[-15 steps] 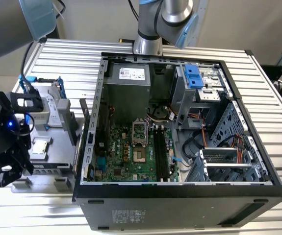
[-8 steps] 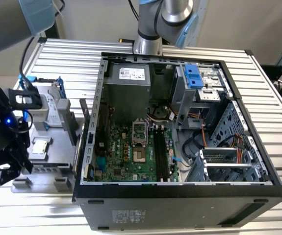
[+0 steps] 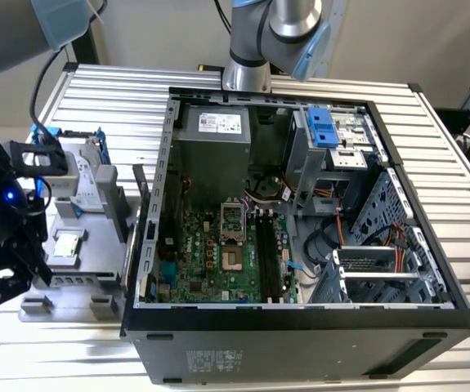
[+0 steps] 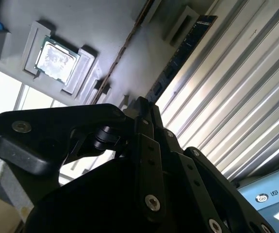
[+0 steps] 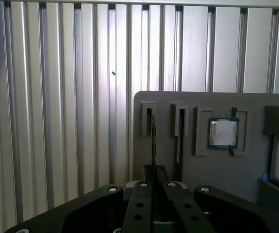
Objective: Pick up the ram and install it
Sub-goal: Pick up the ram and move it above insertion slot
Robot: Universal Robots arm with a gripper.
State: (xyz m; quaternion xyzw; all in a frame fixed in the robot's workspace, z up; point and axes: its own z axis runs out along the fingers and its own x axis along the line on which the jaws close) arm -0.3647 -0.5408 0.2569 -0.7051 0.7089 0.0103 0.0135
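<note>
Along the grey holder (image 5: pixel 212 170) edge by the ribbed bench (image 5: pixel 57 121), the ram (image 5: pixel 152 133) is held on edge clear of its slot; its end is pinched by the gripper (image 5: pixel 154 170), fingers almost together.

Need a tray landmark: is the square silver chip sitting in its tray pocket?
Yes, in the first wrist view the square silver chip lies in a recessed pocket of the grey tray.

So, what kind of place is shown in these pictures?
Probably a robotics lab workcell for computer assembly. An open computer case with its motherboard lies on a ribbed aluminium table, beside a grey parts fixture, and a robot arm rises behind it.
</note>
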